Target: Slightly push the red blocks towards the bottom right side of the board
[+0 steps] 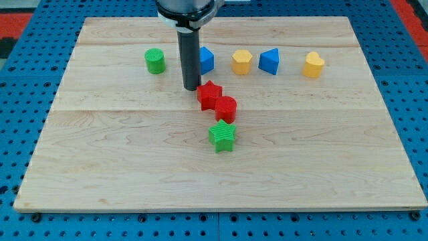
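Observation:
A red star block and a red rounded block lie touching each other near the middle of the wooden board. My tip rests just to the upper left of the red star, close to it or touching it. A green star block sits just below the red rounded block, close to it.
Along the view's top stand a green cylinder, a blue block partly hidden behind the rod, a yellow block, a blue block and a yellow block. A blue perforated table surrounds the board.

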